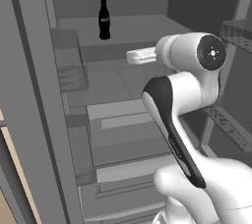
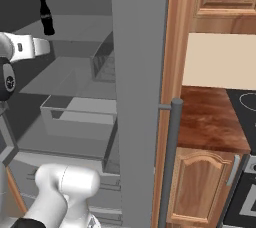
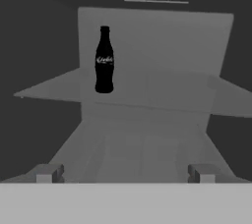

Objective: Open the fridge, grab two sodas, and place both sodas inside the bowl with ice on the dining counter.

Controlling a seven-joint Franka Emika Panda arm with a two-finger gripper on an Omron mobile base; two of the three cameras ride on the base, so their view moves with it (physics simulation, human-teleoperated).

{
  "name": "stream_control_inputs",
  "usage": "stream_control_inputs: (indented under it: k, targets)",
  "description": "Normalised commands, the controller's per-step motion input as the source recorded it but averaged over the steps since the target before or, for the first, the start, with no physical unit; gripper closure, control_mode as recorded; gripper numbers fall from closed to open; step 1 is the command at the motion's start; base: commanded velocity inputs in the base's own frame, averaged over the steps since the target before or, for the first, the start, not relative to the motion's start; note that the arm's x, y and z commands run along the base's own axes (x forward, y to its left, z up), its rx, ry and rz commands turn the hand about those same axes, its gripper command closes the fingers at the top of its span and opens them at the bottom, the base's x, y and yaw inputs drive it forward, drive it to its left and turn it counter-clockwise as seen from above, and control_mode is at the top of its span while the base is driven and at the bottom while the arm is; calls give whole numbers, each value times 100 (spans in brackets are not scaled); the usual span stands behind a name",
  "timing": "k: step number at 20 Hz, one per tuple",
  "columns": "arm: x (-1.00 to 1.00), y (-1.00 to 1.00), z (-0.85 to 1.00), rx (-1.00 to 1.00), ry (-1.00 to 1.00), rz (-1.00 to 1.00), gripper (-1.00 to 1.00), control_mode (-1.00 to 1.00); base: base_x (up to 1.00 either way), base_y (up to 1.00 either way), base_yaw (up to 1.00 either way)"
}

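Inside the fridge, on its upper grey shelf, a slim black cola bottle stands upright, toward the shelf's left part as the hand view shows it and close to its front edge. Both fridge doors hang open: the left door fills the near left of the left base view, with a clear door bin on its inner face, and the right door stands edge-on in the middle of the right base view, its long bar handle facing the wooden cabinets beside it. Below the bottle's shelf lie more grey shelves and a pale drawer. The white arm reaches in toward the shelves, its hand level with the shelf edge and well short of the bottle. The gripper has its fingers spread wide apart and grasps nothing; the bottle stands ahead of it, above the left fingertip in the hand view, clear of both tips. To the right of the fridge, a reddish-brown worktop runs beside a dark cooktop under a pale wall panel.
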Motion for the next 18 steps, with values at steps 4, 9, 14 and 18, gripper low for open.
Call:
stream_control_inputs:
  k: [4,9,14,18]
  targets:
    - [12,3,17,0,-7,0,-100,-100,0,0,0]
    - [5,1,14,0,-10,0,-100,-100,0,0,0]
    - [7,1,17,0,-11,0,-100,-100,0,0,0]
    - [22,2,7,2,-7,0,-100,-100,0,0,0]
